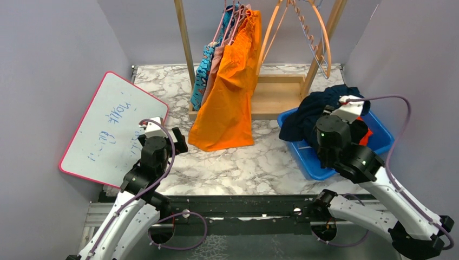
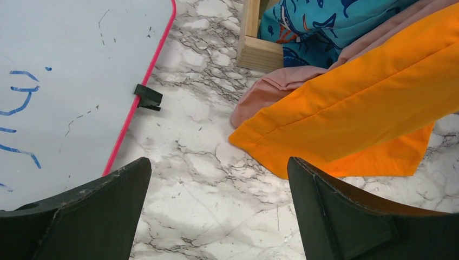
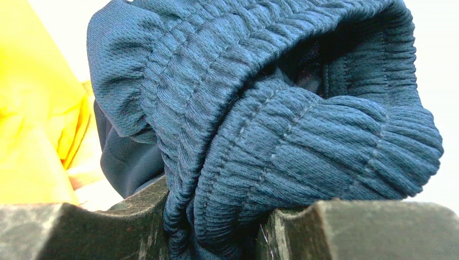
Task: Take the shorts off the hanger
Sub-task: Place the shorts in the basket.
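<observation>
The right claw (image 3: 216, 222) is clamped on the ribbed waistband of the dark navy shorts (image 3: 281, 119), which are heaped over a blue bin (image 1: 308, 158) at the right of the marble counter (image 1: 254, 165); the left claw (image 2: 219, 173) hangs spread wide, holding nothing, beside a whiteboard (image 1: 108, 127); bright orange shorts (image 1: 230, 81), dusty pink shorts (image 2: 270, 89) and blue cartoon-print shorts (image 2: 335, 21) hang on hangers (image 1: 230, 19) from a wooden rack (image 1: 273, 97), the orange hem touching the counter.

Left arm (image 1: 135, 187) is reaching forward and low, its left gripper (image 2: 219, 162) pointing forward with jaws spread wide, gripping nothing. Right arm (image 1: 381, 184) is folding at the elbow, its right gripper (image 3: 216, 216) clamping a bunched fold of navy shorts (image 3: 281, 135).
</observation>
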